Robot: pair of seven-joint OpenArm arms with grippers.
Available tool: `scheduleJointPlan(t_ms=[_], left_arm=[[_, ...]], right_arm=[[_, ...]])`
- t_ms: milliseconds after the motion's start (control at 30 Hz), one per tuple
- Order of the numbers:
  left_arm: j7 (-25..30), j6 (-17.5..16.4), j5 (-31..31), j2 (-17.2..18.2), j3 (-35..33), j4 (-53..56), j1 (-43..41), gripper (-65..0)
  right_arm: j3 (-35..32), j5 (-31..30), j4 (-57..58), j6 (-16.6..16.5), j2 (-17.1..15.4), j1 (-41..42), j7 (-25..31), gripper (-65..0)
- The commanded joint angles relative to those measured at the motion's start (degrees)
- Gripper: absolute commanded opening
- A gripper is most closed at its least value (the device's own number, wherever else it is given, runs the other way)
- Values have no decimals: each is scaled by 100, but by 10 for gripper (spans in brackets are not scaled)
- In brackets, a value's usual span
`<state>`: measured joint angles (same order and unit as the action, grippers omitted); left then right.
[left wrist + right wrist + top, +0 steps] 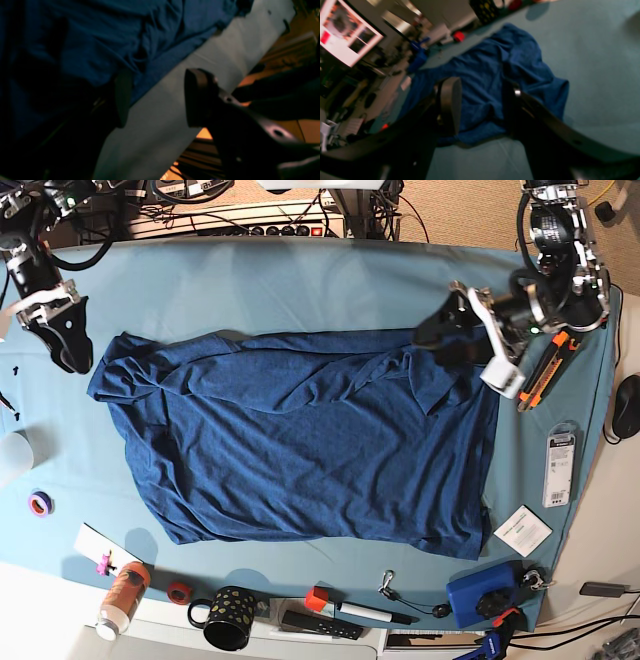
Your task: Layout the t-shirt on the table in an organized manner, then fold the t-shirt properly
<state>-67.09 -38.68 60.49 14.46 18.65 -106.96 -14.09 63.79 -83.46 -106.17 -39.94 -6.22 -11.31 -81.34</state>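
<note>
The t-shirt (300, 440) lies spread across the middle of the table (300, 280), wrinkled along its far edge and flatter toward the near edge.

In the base view the left gripper (447, 330) hangs at the shirt's far right corner, above the bunched fabric there. Its wrist view shows the jaws standing apart with nothing between them: one finger (123, 97) is over the shirt's (100, 37) edge, the other over bare table cloth (160, 120). Neither finger touches the fabric.

The right gripper (68, 345) is at the far left of the table, just beyond the shirt's far left corner and apart from it. Its own camera shows the jaws (480, 105) parted and empty, with the shirt (485, 75) lying on the table (595, 62) past the fingertips.
</note>
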Motion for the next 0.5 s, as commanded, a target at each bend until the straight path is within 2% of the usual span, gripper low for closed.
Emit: scheduleJointPlan(t_ms=[0,200,400,467], left_arm=[[103,-35,52,44,-57,-92,42,-333],[59,-35,-94,46,-487,-92,42,-333],[-9,-35,-92,50,-577,-92,74,-333],[-63,-37,-90,48,-577,-92,76,-333]], right_arm=[[118,-154,-98,-6,-83,-59,134,-384],[678,-154,-96,-6,111,-643,134,-385],[697,-154,-94,-6,494,-964,134,-385],[625,317,-22,-6,616,-933,232,-385]])
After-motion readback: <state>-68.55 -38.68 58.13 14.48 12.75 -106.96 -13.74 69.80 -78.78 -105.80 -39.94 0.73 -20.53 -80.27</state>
